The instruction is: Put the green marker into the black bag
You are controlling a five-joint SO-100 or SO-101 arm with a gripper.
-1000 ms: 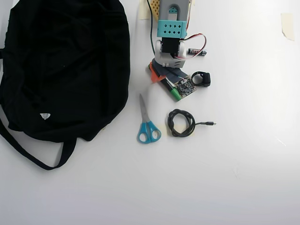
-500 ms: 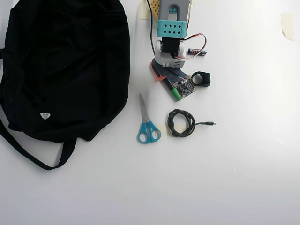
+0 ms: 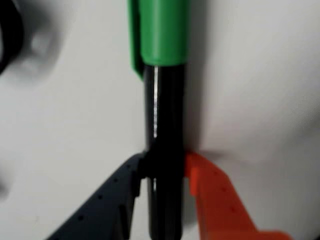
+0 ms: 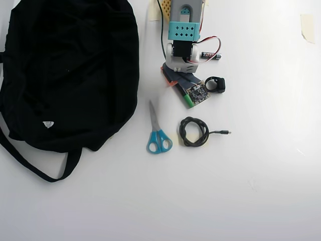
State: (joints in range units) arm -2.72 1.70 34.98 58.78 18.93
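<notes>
Green marker (image 3: 164, 125): slim glossy black barrel, bright green cap with clip; wrist view shows barrel running 6 to 12 o'clock, cap at 12. Gripper (image 3: 165, 167): dark finger (image 3: 107, 202) and orange finger (image 3: 217, 197) clamped on barrel. Overhead view: green cap end (image 4: 187, 100) pokes out under arm at table centre-top. Black bag (image 4: 65, 70) well apart at 9 o'clock. Scissors (image 4: 158, 131) at 7 o'clock, coiled cable (image 4: 194, 131) at 6 o'clock, both near. Bare white table (image 4: 261, 191) toward 3 to 5 o'clock

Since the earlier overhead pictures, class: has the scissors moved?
No. The scissors lie in the same spot, left of the coiled cable and right of the black bag.
</notes>
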